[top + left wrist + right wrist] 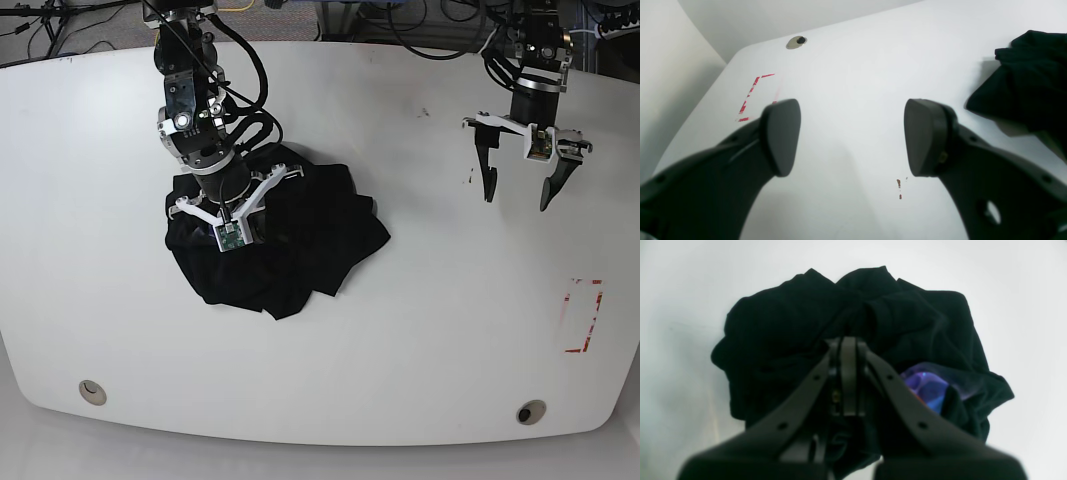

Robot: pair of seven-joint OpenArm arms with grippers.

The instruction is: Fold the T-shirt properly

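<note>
Black T-shirt (300,240) bunched mid-table | right gripper (848,350) closed above it | left gripper (851,136) spread, over bare table (420,330)

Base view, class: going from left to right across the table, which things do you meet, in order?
Left round hole in the table → right gripper over the crumpled black T-shirt → open left gripper → right round hole → red tape marks.

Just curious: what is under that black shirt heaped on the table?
The white table shows all around the crumpled T-shirt, and a purple-blue print peeks from a fold. Anything beneath the heap is hidden by the fabric.
</note>
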